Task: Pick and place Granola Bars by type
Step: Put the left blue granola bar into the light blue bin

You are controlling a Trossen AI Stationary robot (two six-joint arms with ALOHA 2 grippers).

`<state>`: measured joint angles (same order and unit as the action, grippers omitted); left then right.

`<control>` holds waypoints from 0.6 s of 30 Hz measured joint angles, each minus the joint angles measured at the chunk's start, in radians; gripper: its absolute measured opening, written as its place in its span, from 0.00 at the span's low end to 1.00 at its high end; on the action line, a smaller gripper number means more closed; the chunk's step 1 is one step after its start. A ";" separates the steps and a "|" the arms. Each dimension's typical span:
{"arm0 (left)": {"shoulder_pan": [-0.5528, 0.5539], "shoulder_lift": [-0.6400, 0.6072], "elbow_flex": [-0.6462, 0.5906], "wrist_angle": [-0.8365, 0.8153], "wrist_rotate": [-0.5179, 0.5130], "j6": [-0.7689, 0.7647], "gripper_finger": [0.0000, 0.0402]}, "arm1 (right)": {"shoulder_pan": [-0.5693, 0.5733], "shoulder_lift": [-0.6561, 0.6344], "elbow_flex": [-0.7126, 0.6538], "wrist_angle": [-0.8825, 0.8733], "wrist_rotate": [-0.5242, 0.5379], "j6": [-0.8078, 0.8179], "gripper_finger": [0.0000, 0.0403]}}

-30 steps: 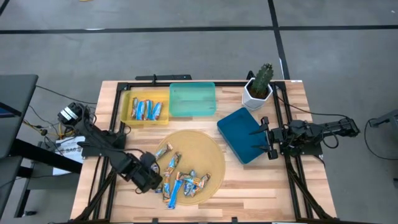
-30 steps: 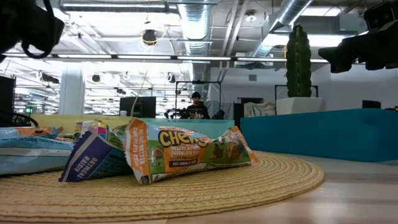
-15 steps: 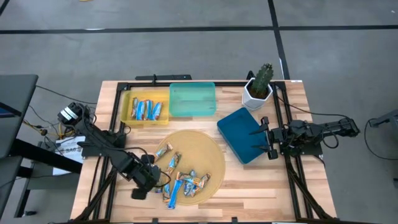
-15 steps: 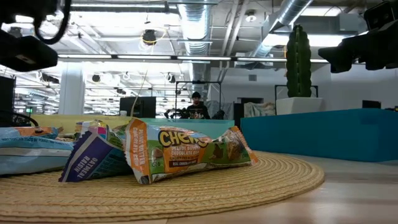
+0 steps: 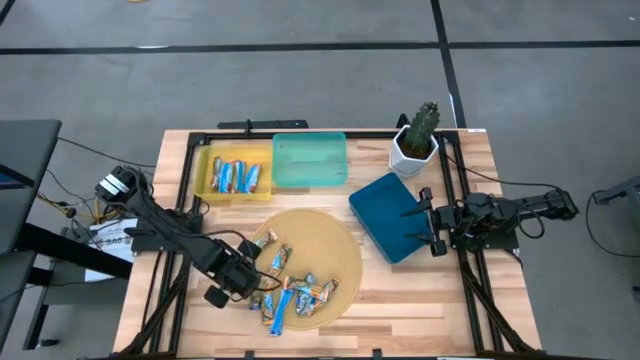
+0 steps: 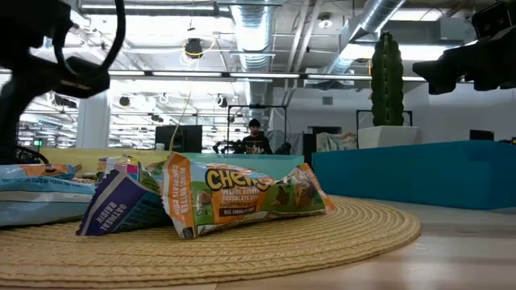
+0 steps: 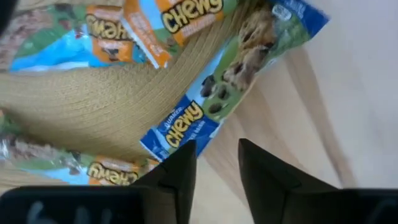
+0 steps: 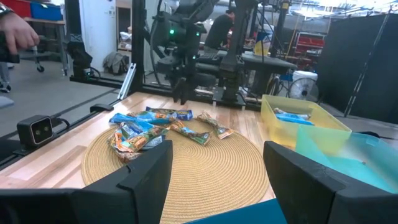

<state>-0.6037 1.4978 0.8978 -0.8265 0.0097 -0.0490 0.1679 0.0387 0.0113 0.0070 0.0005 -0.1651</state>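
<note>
Several small foil-wrapped granola bars [image 5: 293, 292], blue/orange/green wrappers, lie in a loose heap on round woven straw mat [image 5: 340, 250] at table centre-front; more bars [image 5: 238, 176] sit in yellow plastic tray [image 5: 203, 160] at back left. Teal tray [image 5: 310, 160] just beside yellow one; dark blue tray [image 5: 385, 215] right of mat, w/ potted cactus in white pot [image 5: 417, 138] behind it.

Left gripper [image 5: 252, 292] is at mat's left edge, next to the heap. Its wrist view shows fingers [image 7: 180, 174] parted w/ a narrow gap, nothing between them; a blue "Chewy" bar [image 7: 233, 81] lies just past the tips, half on mat, half on bare wood.

Right gripper [image 5: 432, 222] waits over dark blue tray's right side, jaws part open, empty.

Low view: orange-ended bar [image 6: 242, 196] lies flat on mat up front. A person sits far back in the room [image 6: 254, 138].
</note>
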 joint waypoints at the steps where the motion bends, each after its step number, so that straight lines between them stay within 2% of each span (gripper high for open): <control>1: 0.000 0.017 0.000 0.010 -0.001 0.027 0.32 | 0.000 0.000 0.000 0.000 0.000 0.000 0.61; 9: -0.006 0.098 0.000 0.098 -0.034 0.194 0.45 | 0.000 0.000 0.000 0.000 0.000 0.000 0.61; 13: -0.006 0.100 0.000 0.114 -0.093 0.240 0.48 | 0.000 0.000 0.000 0.000 0.000 0.000 0.61; 18: -0.006 0.100 0.000 0.122 -0.101 0.256 0.47 | 0.000 0.000 0.000 0.000 0.000 0.000 0.61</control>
<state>-0.6098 1.5982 0.8978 -0.7041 -0.0910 0.2065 0.1680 0.0391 0.0113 0.0071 0.0006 -0.1652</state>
